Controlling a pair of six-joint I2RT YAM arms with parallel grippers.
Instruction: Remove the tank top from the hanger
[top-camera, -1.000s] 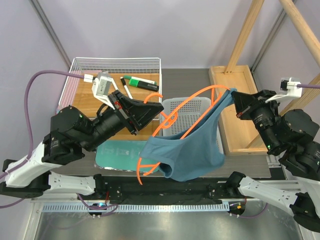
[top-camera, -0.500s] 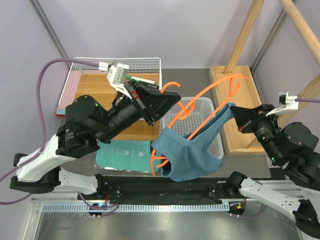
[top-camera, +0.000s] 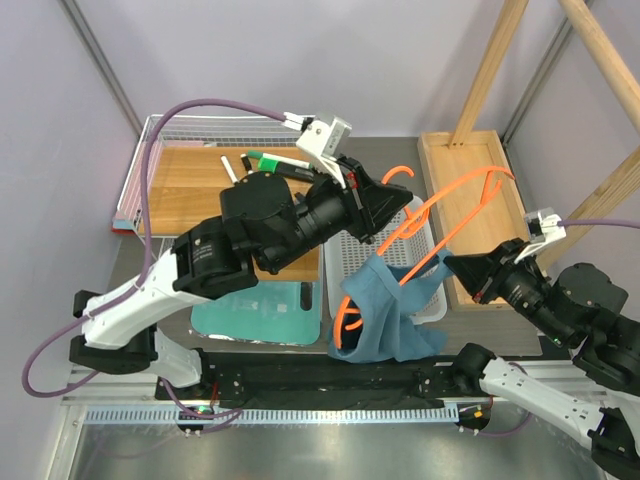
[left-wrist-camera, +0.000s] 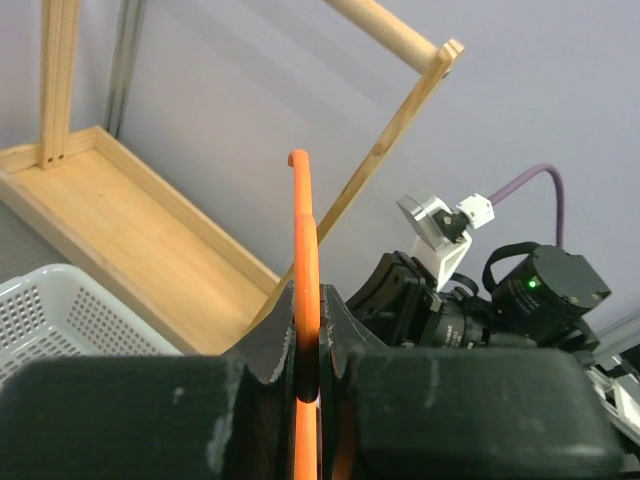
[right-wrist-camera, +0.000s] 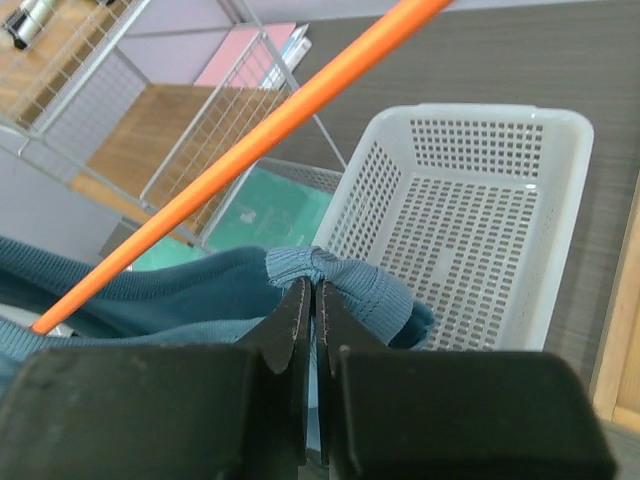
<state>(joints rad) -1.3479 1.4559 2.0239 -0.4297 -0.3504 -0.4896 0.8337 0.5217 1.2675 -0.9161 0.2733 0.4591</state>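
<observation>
Hanger (top-camera: 452, 192) is held aloft above the white basket (top-camera: 343, 262), long axis slanting from near-left up to far-right. Left gripper (left-wrist-camera: 306, 340) is clamped on its orange bar. Tank top (top-camera: 388, 318) hangs bunched off the low end. Right gripper (right-wrist-camera: 311, 300), just right of it, pinches a strap.

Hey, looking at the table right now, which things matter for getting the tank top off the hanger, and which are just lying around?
Part of the job: tank top; hanger; left gripper, shut on the hanger; right gripper, pinching the tank top's edge.

Lying about: white basket; green mat; wire basket; wooden tray; green marker.
</observation>
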